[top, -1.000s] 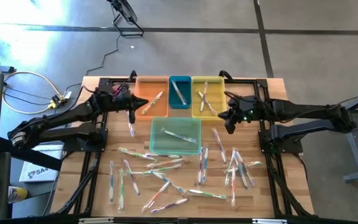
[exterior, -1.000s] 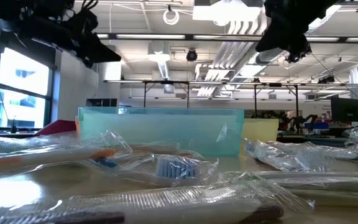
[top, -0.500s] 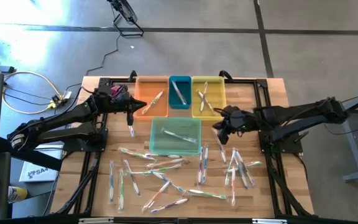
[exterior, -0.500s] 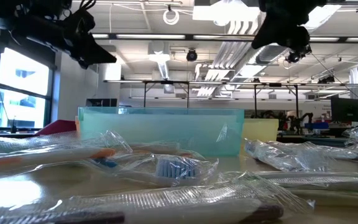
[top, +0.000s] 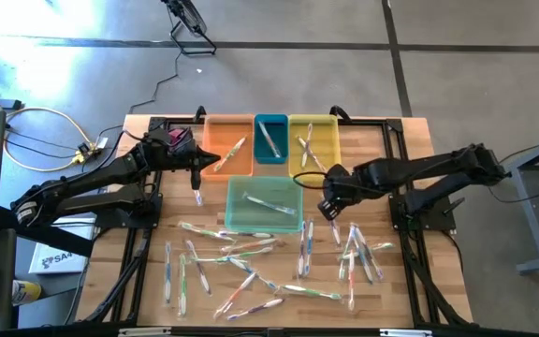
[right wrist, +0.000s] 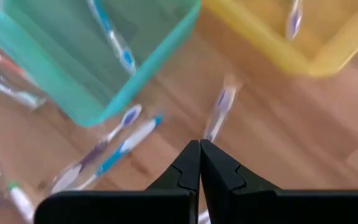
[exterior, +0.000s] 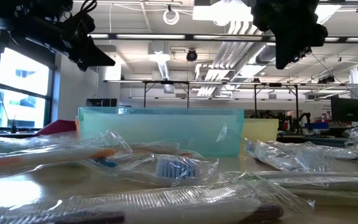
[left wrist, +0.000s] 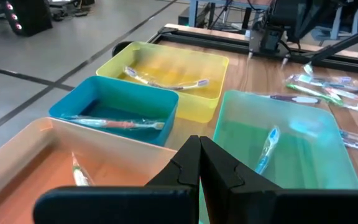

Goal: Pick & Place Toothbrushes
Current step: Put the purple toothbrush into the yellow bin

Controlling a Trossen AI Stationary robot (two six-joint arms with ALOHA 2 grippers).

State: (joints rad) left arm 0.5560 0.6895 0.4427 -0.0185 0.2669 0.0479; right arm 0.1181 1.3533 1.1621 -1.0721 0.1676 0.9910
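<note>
toothbrushes (top: 251, 267): wrapped, lying loose on the bench (top: 410, 140) below and beyond my right end effector (top: 328, 208); a few already lie in the bins.
nearest brush (right wrist: 219, 112): flat on the wood just ahead of my closed right fingertips, between the green bin (top: 264, 205) and the yellow bin (top: 313, 147).
long axis: it runs roughly along my line of approach, bristle end pointing away from me toward the yellow bin, as far as I can judge.
step in hand: I judge this a reach for the next brush; nothing is gripped.
next move: my right jaws must part, straddle the handle across its thin width, then descend.
right end effector: closed, empty, poised above the bench beside the green bin's corner.
left end effector (top: 197, 178): closed, empty, waiting over the edge of the orange bin (top: 227, 148), with the blue bin (left wrist: 114, 112) just past it.
</note>
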